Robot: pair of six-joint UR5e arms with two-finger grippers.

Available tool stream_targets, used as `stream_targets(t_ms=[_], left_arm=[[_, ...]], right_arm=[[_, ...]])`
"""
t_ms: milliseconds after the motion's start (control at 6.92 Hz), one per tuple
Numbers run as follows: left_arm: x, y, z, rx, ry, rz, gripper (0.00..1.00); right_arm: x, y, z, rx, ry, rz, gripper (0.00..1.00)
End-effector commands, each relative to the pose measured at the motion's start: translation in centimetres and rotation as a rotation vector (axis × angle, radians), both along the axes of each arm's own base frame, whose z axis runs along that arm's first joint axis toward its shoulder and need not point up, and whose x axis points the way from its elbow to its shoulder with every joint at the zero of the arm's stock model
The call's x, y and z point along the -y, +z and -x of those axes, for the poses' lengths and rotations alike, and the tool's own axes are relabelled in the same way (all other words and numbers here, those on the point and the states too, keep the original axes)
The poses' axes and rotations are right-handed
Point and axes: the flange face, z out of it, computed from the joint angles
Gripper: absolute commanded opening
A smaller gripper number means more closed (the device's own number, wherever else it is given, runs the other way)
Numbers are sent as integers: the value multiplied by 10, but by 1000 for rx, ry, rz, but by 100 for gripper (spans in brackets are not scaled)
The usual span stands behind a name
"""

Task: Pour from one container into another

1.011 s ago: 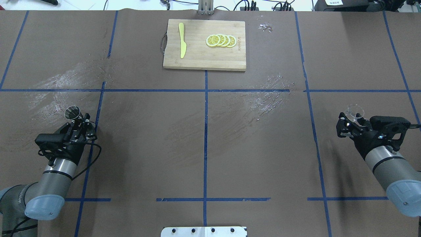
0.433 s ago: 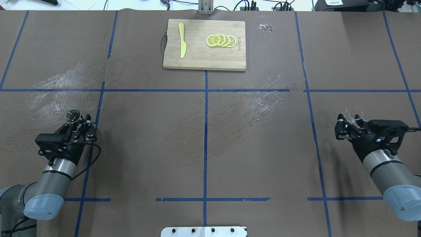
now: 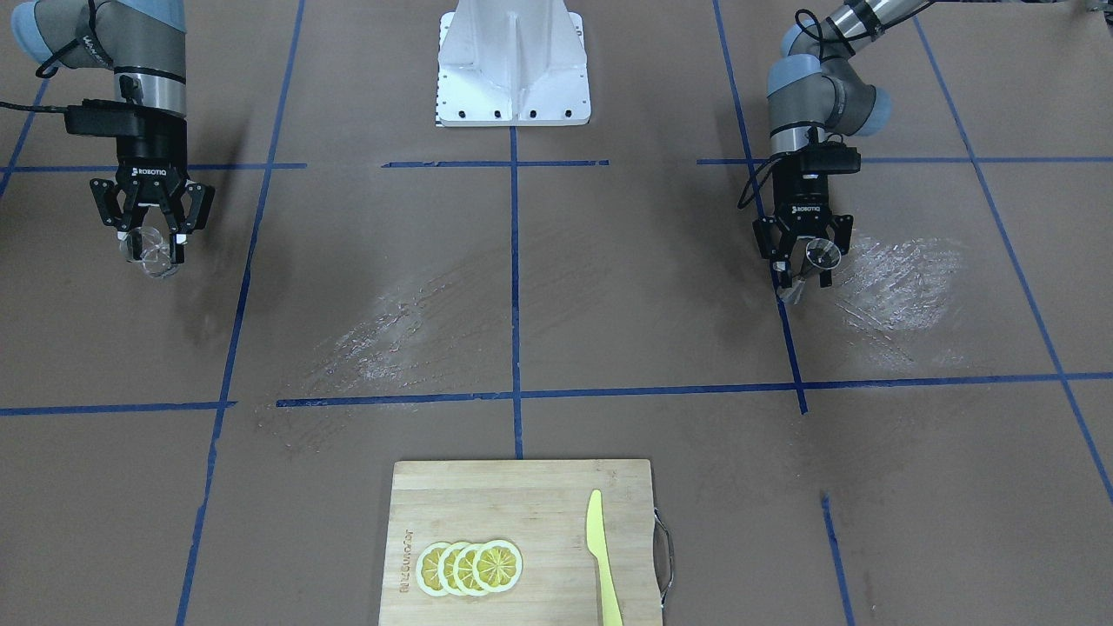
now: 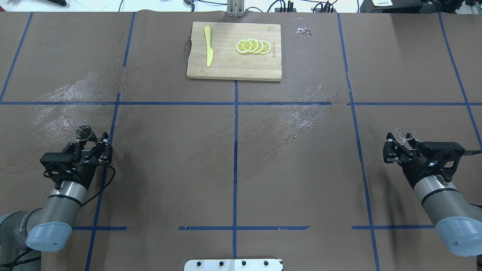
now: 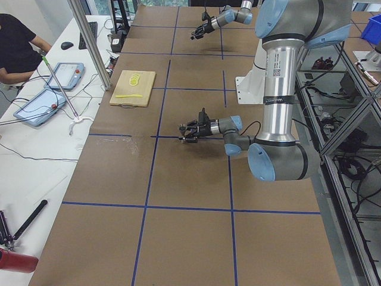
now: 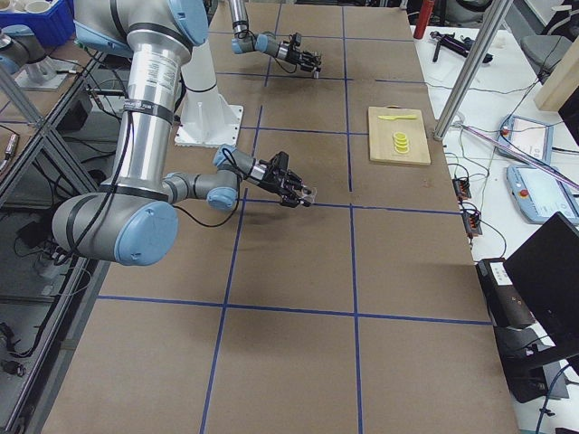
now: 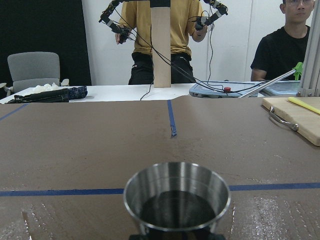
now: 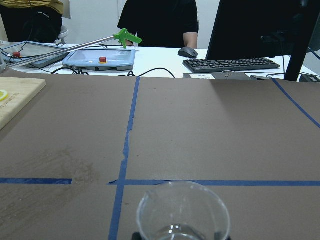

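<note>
Two cups, one held in the right claw, at opposite sides of the brown table.

The round stainless-steel cup [image 7: 177, 200], with dark liquid showing inside it in the left wrist view, sat upright at the lower left of the overhead view, the left gripper [image 4: 91, 138] opening around it. The round transparent cup [image 8: 183, 212] stood upright at the lower right of that view, clasped by the right gripper [image 4: 402, 138]; what it held could not be told. The cups were well apart, with the brown paper-covered table [image 4: 293, 169] and its blue tape lines [image 4: 235, 150] between them. At the top centre of the overhead view lay a rectangular bamboo cutting board [image 4: 229, 69], bearing a yellow plastic knife [image 4: 208, 51] on its left part and a row of overlapping lemon slices [image 4: 253, 46] on its right. Whitish smears [image 4: 308, 109] marked the covering.
</note>
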Motion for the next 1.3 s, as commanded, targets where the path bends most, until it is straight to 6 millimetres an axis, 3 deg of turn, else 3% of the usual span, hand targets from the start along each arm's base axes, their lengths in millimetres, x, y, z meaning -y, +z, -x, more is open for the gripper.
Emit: stream_targets(t_ms=[0, 144, 289, 433, 722, 1011, 1156], left_arm=[[-3, -8, 6, -25, 61, 24, 100], [-9, -18, 24, -5, 122, 27, 100], [-16, -10, 42, 8, 179, 56, 100], [-23, -19, 54, 6, 232, 67, 100], [-27, -20, 59, 18, 288, 83, 100], [-42, -18, 88, 27, 380, 129, 100], [-46, -20, 91, 21, 407, 139, 100]], right_arm=[[-4, 12, 5, -11, 14, -11, 0], [-7, 16, 8, -7, 23, -15, 0], [-8, 16, 11, -8, 23, -19, 0], [-8, 21, 12, -20, 31, -28, 0], [-18, 33, 23, 11, 46, -25, 0], [-24, 28, 36, 21, 34, -37, 0], [-26, 33, 50, 16, 33, -46, 0]])
